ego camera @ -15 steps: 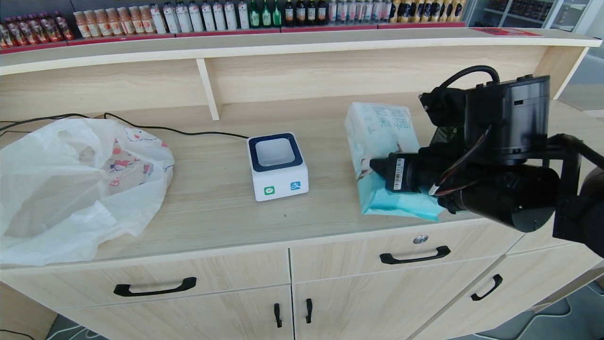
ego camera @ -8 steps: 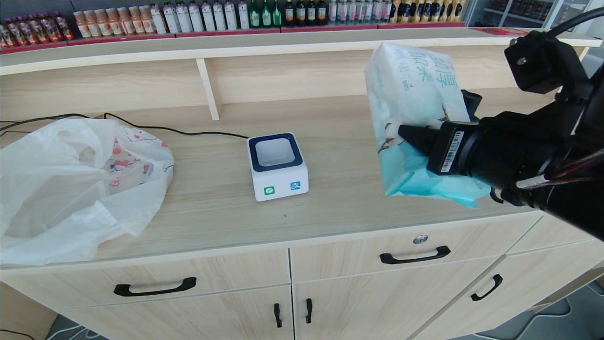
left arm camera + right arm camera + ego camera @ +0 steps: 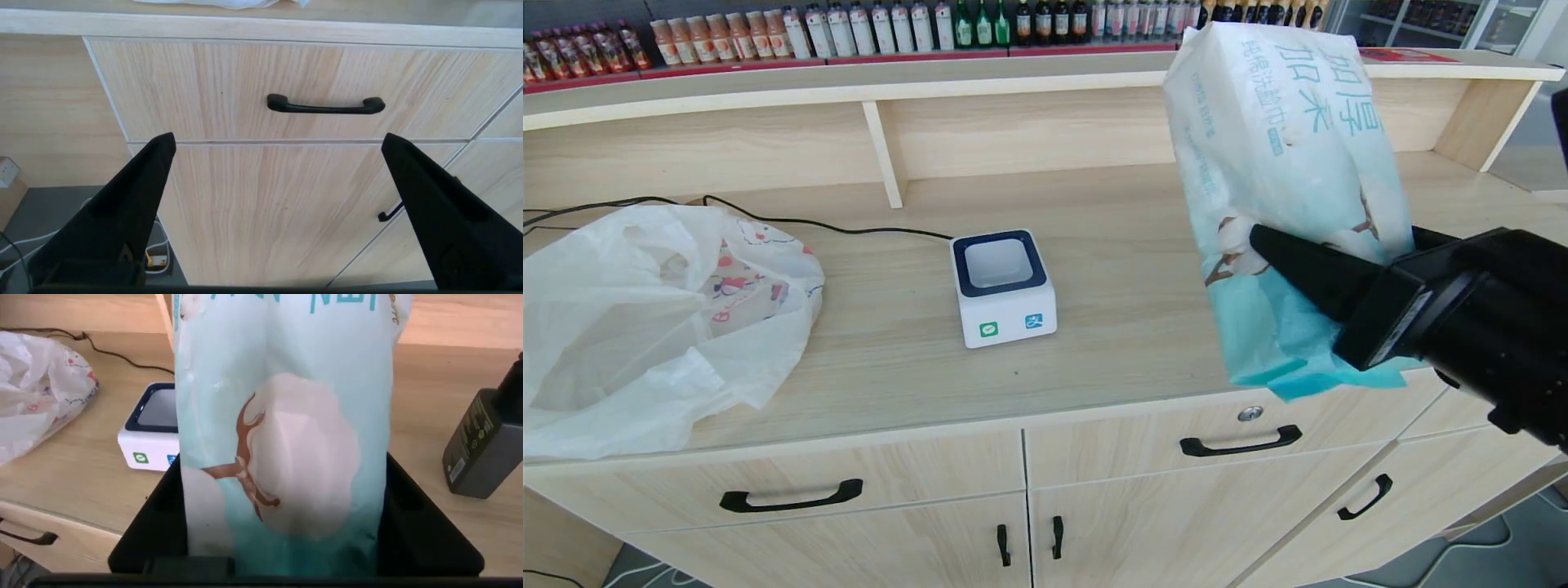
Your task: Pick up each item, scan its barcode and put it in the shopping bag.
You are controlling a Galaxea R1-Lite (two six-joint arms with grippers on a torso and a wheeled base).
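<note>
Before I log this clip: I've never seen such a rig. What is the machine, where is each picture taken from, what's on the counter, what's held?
It is a wheeled robot with two arms. The wide picture comes from a camera on its head, looking down at a counter. The other two come from a camera on each wrist. On the counter lie a white shopping bag, a scanner box and, seen from the right wrist, a dark bottle. The right gripper is shut on a pale blue soft pack, held above the counter. The left gripper hangs open, facing a drawer front.

Wooden counter (image 3: 890,343) carries shopping bag (image 3: 645,327), scanner (image 3: 1003,286) (cable (image 3: 866,231) behind)
</note>
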